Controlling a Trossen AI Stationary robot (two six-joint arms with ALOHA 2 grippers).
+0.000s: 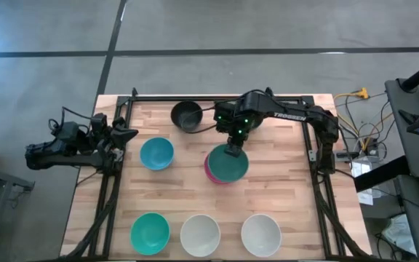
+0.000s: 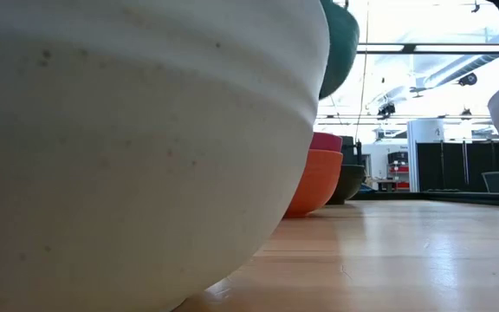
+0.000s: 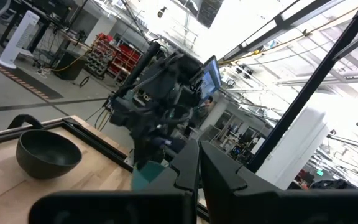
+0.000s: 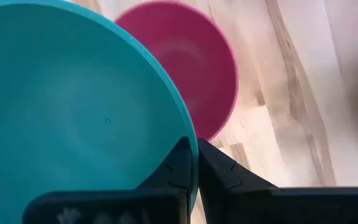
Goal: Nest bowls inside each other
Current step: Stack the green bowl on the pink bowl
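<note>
Bowls, plastic, round — several lying about a wooden table (image 1: 297,196). A teal-green bowl (image 1: 228,164) is hanging over the table's middle, pinched at its rim by the right gripper (image 1: 233,149), whose two fingers are closing on the rim edge, one inside and one outside, as the right wrist view shows (image 4: 191,171). Directly under it a magenta bowl (image 4: 191,56) is sitting, showing past the held bowl's edge; in the low view it is resting inside a red-orange bowl (image 2: 312,184), while the teal-green bowl is riding above the pair, tilted and clear of them.

A black bowl (image 1: 186,116) is standing near the far edge, just beside the right arm. A blue bowl (image 1: 156,153) is sitting left of centre. Along the near edge three bowls are lining up, well apart: a second teal-green one (image 1: 150,232) at the left, then two white bowls (image 1: 200,235) and (image 1: 261,235).

The left gripper (image 1: 122,135) is waiting off the table's left side, over the frame — its fingers are lying pressed together in the left wrist view, holding nothing.
</note>
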